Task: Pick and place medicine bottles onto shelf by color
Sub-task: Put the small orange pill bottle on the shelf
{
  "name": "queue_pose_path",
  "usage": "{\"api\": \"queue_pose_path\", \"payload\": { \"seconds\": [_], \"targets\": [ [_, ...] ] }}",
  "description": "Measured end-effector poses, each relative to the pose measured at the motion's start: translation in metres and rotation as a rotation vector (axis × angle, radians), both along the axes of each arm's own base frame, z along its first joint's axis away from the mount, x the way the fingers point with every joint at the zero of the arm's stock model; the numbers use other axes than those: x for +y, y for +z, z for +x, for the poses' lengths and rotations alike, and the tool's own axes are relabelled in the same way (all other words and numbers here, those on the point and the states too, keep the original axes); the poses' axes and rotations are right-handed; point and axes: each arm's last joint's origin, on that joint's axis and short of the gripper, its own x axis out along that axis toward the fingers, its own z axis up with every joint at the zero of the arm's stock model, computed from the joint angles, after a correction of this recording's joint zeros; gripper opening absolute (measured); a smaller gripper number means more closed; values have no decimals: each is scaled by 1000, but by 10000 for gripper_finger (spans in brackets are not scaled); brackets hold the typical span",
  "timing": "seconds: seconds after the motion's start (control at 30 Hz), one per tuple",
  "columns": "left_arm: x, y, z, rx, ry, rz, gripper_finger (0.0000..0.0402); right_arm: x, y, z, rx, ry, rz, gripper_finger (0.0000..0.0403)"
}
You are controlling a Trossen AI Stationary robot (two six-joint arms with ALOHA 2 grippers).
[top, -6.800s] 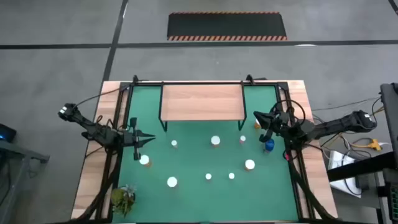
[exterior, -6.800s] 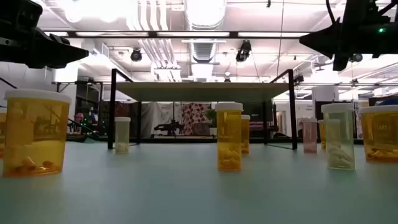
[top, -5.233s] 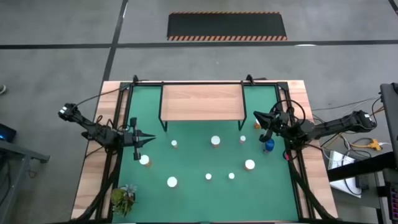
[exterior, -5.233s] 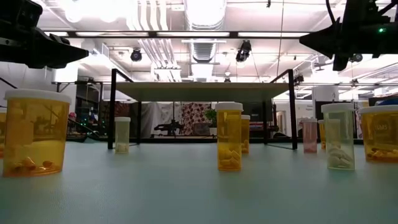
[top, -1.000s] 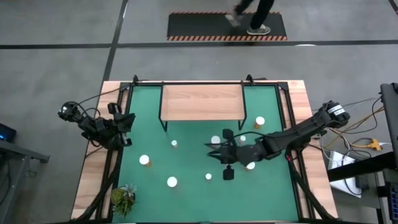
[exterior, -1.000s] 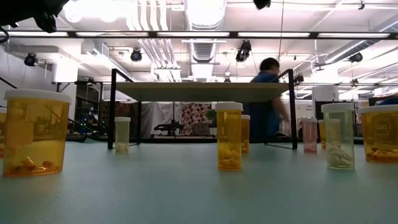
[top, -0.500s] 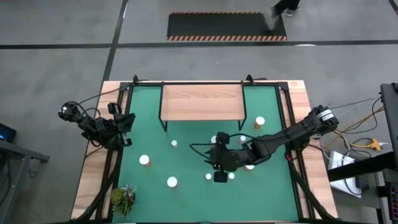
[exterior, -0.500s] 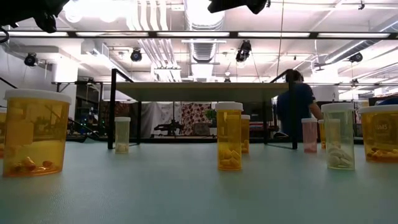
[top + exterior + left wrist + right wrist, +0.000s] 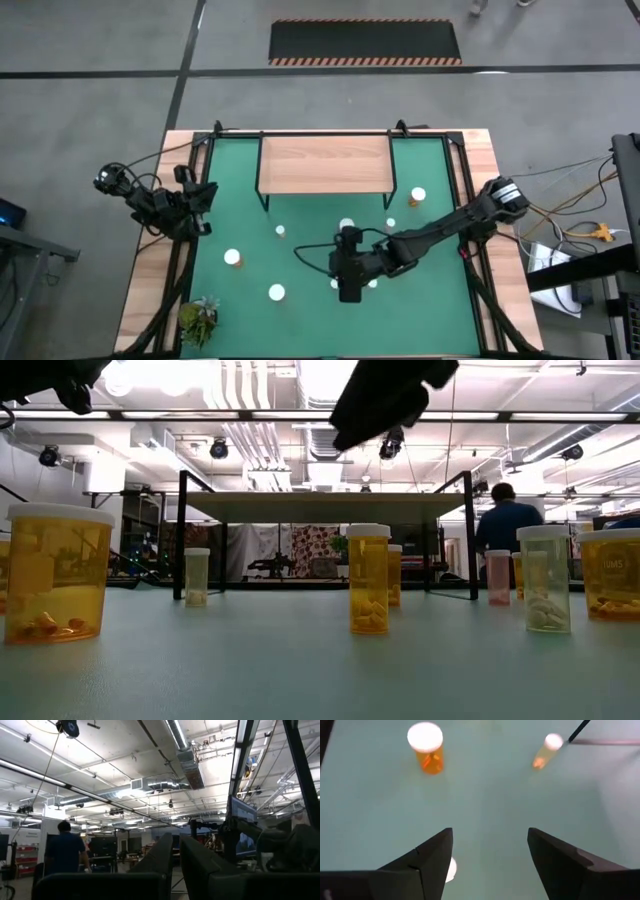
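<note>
Bottles with white caps stand scattered over the green mat [image 9: 300,310] in the high view: one at centre left [image 9: 232,257], one lower left of centre [image 9: 276,293], a small one just below the shelf's left leg [image 9: 280,231], one at upper right of centre [image 9: 417,196], and a few more partly hidden around the right arm near the frame's middle. None of them is on the shelf [image 9: 325,164], a light-wood board on thin black legs at the upper centre of the mat, whose top is bare.

The right gripper [image 9: 349,290] reaches into the middle of the mat, just below frame centre, pointing toward the bottom edge. In the right wrist view its two dark fingers [image 9: 427,855] stand wide apart with nothing between them; a white cap [image 9: 449,870] shows beside one finger at the lower left, an orange bottle [image 9: 425,747] stands at the upper left, and a slimmer one [image 9: 546,750] at the upper right.

The left gripper [image 9: 196,208] is parked at the mat's left edge, mid-height in the high view, with its fingers [image 9: 160,857] clenched together and empty, aimed up at the ceiling.

In the low view, orange bottles line the foreground, the largest at far left [image 9: 55,572] and another at centre [image 9: 368,578], with the shelf behind them. A person [image 9: 502,525] stands beyond the table at the right. A small green plant [image 9: 197,319] sits at the lower left of the high view.
</note>
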Motion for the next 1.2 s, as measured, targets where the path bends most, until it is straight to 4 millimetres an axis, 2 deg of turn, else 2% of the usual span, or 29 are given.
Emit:
{"api": "queue_pose_path", "payload": {
  "seconds": [0.13,0.5,0.73,0.9,1.03,1.2],
  "targets": [
    [0,-1,1,-1,-12,-15,17,7,-13,2,48,15,52,246],
    [-1,-1,2,-1,-27,-31,17,23,-24,-1,75,9,92,233],
    [-1,-1,2,-3,-27,-30,17,26,-53,5,132,-11,43,233],
    [-1,-1,1,-3,-28,-30,17,27,-63,6,159,-6,24,230],
    [-1,-1,1,-3,-28,-30,17,27,-61,6,152,-6,27,213],
    [-1,-1,1,-4,-28,-30,17,27,-62,6,163,5,47,168]
  ]
}}
